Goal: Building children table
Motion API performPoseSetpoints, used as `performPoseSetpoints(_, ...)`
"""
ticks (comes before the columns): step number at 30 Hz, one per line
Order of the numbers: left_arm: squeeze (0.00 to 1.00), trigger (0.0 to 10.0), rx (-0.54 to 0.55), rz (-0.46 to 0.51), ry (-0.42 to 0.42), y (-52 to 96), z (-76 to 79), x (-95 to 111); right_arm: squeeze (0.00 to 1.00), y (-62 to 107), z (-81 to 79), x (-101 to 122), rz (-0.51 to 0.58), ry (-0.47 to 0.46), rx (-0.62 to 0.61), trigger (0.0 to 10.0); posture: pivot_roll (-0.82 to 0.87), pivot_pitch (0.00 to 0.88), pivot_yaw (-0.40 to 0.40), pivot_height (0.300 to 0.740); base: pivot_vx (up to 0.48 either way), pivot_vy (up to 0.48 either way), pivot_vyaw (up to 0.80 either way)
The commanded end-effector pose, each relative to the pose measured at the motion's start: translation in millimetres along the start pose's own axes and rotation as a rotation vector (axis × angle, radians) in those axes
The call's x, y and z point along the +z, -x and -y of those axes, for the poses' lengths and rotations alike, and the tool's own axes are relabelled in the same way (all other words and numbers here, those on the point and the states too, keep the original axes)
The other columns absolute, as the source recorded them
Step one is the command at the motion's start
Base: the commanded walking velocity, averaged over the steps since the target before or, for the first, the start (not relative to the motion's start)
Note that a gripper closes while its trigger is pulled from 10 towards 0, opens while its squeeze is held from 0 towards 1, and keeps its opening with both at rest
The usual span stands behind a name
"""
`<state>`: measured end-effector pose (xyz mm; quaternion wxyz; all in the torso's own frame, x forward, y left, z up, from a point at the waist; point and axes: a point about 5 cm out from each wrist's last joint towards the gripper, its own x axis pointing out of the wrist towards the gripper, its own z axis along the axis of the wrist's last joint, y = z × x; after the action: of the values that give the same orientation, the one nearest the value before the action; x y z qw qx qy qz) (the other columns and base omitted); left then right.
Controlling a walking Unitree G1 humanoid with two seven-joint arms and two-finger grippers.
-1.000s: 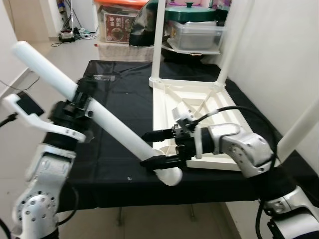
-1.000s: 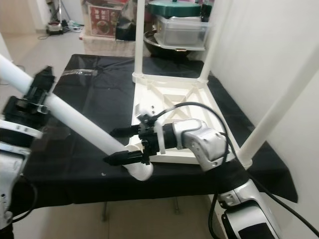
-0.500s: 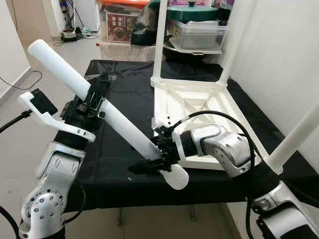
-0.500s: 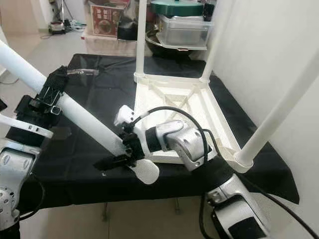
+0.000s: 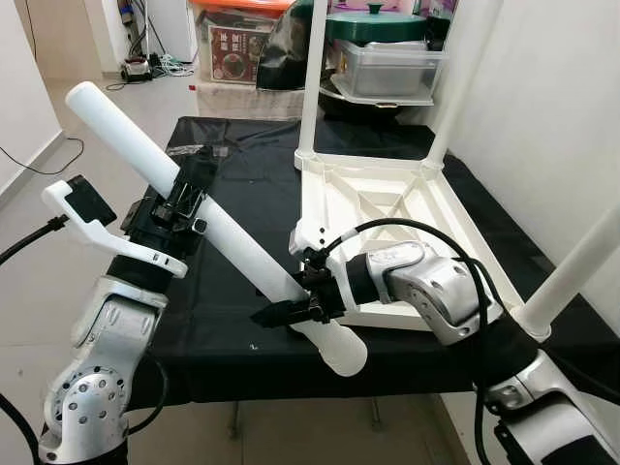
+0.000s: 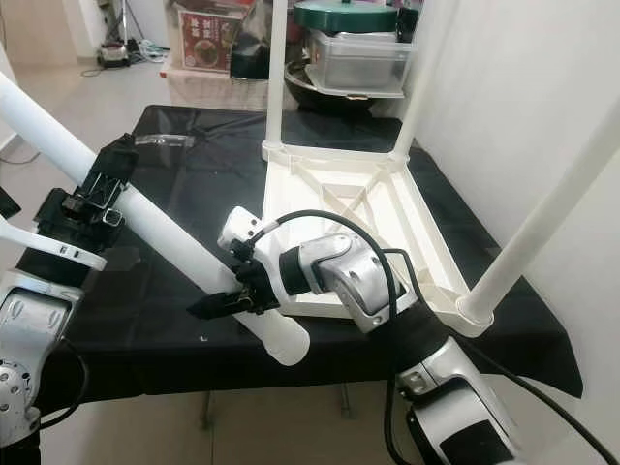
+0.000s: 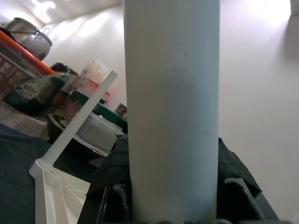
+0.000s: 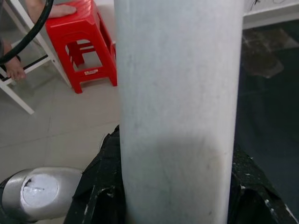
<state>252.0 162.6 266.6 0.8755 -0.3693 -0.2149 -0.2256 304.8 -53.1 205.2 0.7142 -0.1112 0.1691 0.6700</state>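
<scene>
A long white table leg [image 5: 232, 237] slants over the black-clothed table [image 5: 242, 174], its high end at the left and its low end past the front edge. My left gripper [image 5: 197, 177] is shut on the leg's upper half. Further down, my right gripper [image 5: 283, 312] is shut on it near the rounded lower end [image 5: 341, 353]. The leg stands between the black fingers in the left wrist view [image 7: 171, 107] and the right wrist view [image 8: 177, 102]. The white tabletop [image 5: 387, 208] lies upside down just right of the leg's low end, with three legs [image 5: 310, 77] standing up from its corners.
Plastic boxes and a green-lidded pot [image 5: 383, 48] crowd the floor behind the table. A white wall [image 5: 542, 116] runs close along the right side. Open floor [image 5: 48, 184] lies to the left. A red stool [image 8: 88, 39] and part of a person [image 8: 14, 70] are on the floor.
A second ago my right gripper's fingers stood spread around the leg's low end; now they are shut on it. The leg's lower end has moved a little right and forward.
</scene>
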Motion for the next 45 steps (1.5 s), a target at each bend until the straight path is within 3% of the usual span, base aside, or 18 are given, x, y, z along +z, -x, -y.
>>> performPoseSetpoints(1, 0.00, 0.0, -0.013, -0.022, 0.000, -4.9, 2.9, -4, 0.00, -10.2, -10.5, 1, -0.007, 0.019, 0.067, 0.0, 0.02, 0.000, -0.060, 0.740, 0.000, 0.000, 0.00)
performPoseSetpoints(2, 1.00, 10.0, -0.017, -0.031, -0.015, -3.9, 2.0, -5, 0.00, -8.2, -9.6, 1, -0.004, 0.019, 0.059, 0.0, 0.02, 0.000, -0.060, 0.740, 0.000, 0.000, 0.00)
performPoseSetpoints(10, 1.00, 10.0, 0.009, 0.051, -0.067, 3.3, -5.5, 13, 0.00, 15.5, 1.8, 3, 0.044, -0.019, -0.023, 0.0, 0.01, 0.000, -0.061, 0.740, 0.000, 0.000, 0.00)
performPoseSetpoints(13, 1.00, 10.0, -0.100, 0.079, -0.076, 14.4, 8.6, 32, 0.00, 38.9, 13.0, 3, 0.079, -0.056, -0.112, 0.0, 0.01, 0.000, -0.063, 0.740, 0.000, 0.000, 0.00)
performPoseSetpoints(17, 1.00, 10.0, -0.127, 0.089, -0.080, 18.1, 13.2, 37, 0.00, 48.3, 17.5, 1, 0.089, -0.072, -0.150, 0.0, 0.02, 0.000, -0.066, 0.740, 0.000, 0.000, 0.00)
performPoseSetpoints(23, 1.00, 10.0, -0.194, 0.045, -0.091, 30.2, 23.6, 41, 0.00, 82.3, 41.8, -7, 0.118, -0.135, -0.391, 0.0, 0.02, 0.000, -0.066, 0.740, 0.000, 0.000, 0.00)
performPoseSetpoints(24, 0.00, 10.0, -0.094, 0.030, -0.122, 29.0, 11.2, 39, 0.00, 89.0, 49.0, -3, 0.165, -0.155, -0.469, 0.0, 0.02, 0.000, -0.062, 0.740, 0.000, 0.000, 0.00)
performPoseSetpoints(27, 0.00, 10.0, -0.094, 0.030, -0.122, 29.0, 11.2, 39, 0.00, 89.0, 49.0, -3, 0.165, -0.155, -0.469, 0.0, 0.02, 0.000, -0.062, 0.740, 0.000, 0.000, 0.00)
performPoseSetpoints(28, 0.00, 10.0, 0.129, -0.033, -0.211, 27.4, -16.5, 35, 0.00, 96.9, 58.8, 3, 0.234, -0.183, -0.580, 0.0, 0.01, 0.000, -0.056, 0.740, 0.000, 0.000, 0.00)
performPoseSetpoints(29, 0.00, 10.0, 0.129, -0.033, -0.211, 27.4, -16.5, 35, 0.00, 96.9, 58.8, 3, 0.234, -0.183, -0.580, 0.0, 0.01, 0.000, -0.056, 0.740, 0.000, 0.000, 0.00)
performPoseSetpoints(30, 0.00, 10.0, 0.339, -0.134, -0.326, 32.1, -44.2, 29, 0.00, 109.3, 71.1, 12, 0.353, -0.238, -0.731, 0.0, 0.02, 0.000, -0.055, 0.740, 0.000, 0.000, 0.00)
performPoseSetpoints(32, 0.00, 10.0, 0.339, -0.134, -0.326, 32.1, -44.2, 29, 0.00, 109.3, 71.1, 12, 0.353, -0.238, -0.731, 0.0, 0.02, 0.000, -0.055, 0.740, 0.000, 0.000, 0.00)
performPoseSetpoints(34, 0.00, 10.0, 0.645, -0.332, -0.608, 46.8, -77.9, 24, 0.00, 125.9, 83.2, 25, 0.606, -0.338, -0.921, 0.3, 0.03, 0.000, -0.051, 0.740, 0.000, 0.000, 0.00)
performPoseSetpoints(35, 0.00, 10.0, 0.645, -0.332, -0.608, 46.8, -77.9, 24, 0.00, 125.9, 83.2, 25, 0.606, -0.338, -0.921, 0.3, 0.03, 0.000, -0.051, 0.740, 0.000, 0.000, 0.00)
performPoseSetpoints(36, 0.00, 10.0, 0.756, -0.471, -0.817, 56.2, -88.9, 22, 0.00, 131.2, 86.3, 27, 0.748, -0.398, -0.999, 6.6, 0.03, 0.000, -0.051, 0.740, 0.000, 0.000, 0.00)
performPoseSetpoints(39, 0.00, 10.0, 0.776, -0.530, -0.892, 59.5, -92.1, 20, 0.00, 131.4, 87.6, 26, 0.783, -0.416, -1.026, 6.6, 0.03, 0.000, -0.051, 0.740, 0.000, 0.000, 0.00)
performPoseSetpoints(40, 0.00, 10.0, 0.767, -0.536, -0.919, 59.1, -91.5, 19, 0.00, 129.7, 88.3, 26, 0.805, -0.437, -1.031, 10.0, 0.05, 0.000, -0.052, 0.740, 0.000, 0.000, 0.00)
performPoseSetpoints(45, 0.00, 10.0, 0.744, -0.583, -0.863, 57.9, -90.8, 13, 0.00, 122.1, 87.9, 29, 0.866, -0.489, -0.988, 10.0, 0.05, 0.000, -0.050, 0.740, 0.000, 0.000, 0.00)
